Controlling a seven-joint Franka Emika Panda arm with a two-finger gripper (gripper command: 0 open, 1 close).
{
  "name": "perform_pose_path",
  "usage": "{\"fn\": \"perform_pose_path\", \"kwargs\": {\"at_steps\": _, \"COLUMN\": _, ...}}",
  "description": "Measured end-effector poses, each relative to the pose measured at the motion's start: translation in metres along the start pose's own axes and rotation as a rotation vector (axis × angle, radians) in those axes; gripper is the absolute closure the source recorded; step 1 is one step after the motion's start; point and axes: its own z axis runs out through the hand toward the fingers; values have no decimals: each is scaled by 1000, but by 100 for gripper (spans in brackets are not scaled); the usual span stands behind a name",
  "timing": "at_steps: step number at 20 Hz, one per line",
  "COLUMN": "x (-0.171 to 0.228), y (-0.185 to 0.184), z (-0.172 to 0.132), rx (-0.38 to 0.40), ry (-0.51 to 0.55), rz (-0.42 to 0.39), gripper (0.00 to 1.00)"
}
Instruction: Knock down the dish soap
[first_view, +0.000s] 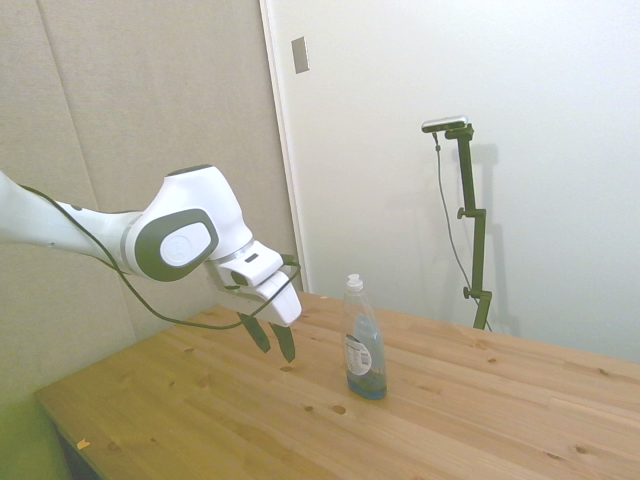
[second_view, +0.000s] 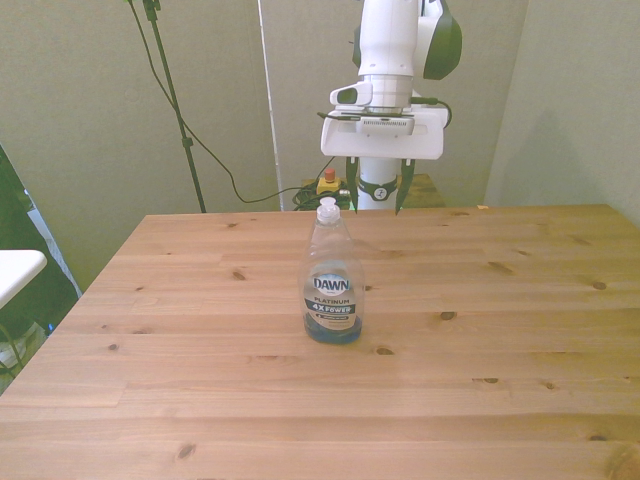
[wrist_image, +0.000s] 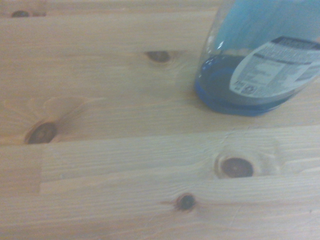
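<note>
The dish soap (first_view: 364, 345) (second_view: 332, 278), a slim clear bottle with a little blue liquid at the bottom, a white cap and a Dawn label, stands upright near the middle of the wooden table (second_view: 500, 380). My gripper (first_view: 270, 338) (second_view: 376, 196) hangs open above the table, behind the bottle and apart from it, with nothing between its dark fingers. The wrist view shows the bottle's blue base and back label (wrist_image: 255, 70) close by.
A white object (second_view: 15, 270) juts in at the front view's left edge, off the table. A red button box (second_view: 327, 180) sits by the robot's base behind the table's far edge.
</note>
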Motion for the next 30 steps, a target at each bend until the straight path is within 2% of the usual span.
{"fn": "perform_pose_path", "kwargs": {"at_steps": 6, "x": 29, "y": -2, "z": 22, "rx": -18, "ry": 35, "rz": 51, "gripper": 100}}
{"fn": "perform_pose_path", "kwargs": {"at_steps": 14, "x": 56, "y": -21, "z": 43, "rx": -26, "ry": 80, "rz": 105, "gripper": 100}}
{"fn": "perform_pose_path", "kwargs": {"at_steps": 22, "x": 90, "y": -48, "z": 53, "rx": -27, "ry": 126, "rz": 151, "gripper": 100}}
{"fn": "perform_pose_path", "kwargs": {"at_steps": 30, "x": 144, "y": -84, "z": 65, "rx": -16, "ry": 186, "rz": 200, "gripper": 100}}
